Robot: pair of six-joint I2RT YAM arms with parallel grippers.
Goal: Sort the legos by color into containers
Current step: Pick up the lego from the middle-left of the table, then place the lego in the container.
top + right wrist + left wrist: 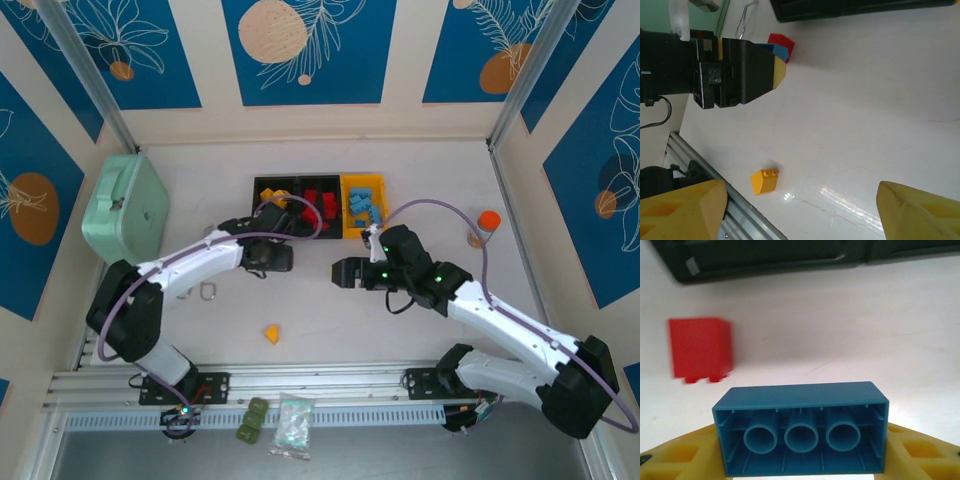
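— What room is left by the edges?
— Bare table is seen between the three joined bins at 12 o'clock and the front rail at 6 o'clock.
— What is counted loose?
— One red brick and one yellow-orange sloped brick. Bin contents cannot be counted.
— And the grippers?
— One blue brick is clamped in the left gripper, with the red brick at its 10 o'clock. The right gripper is held wide apart.
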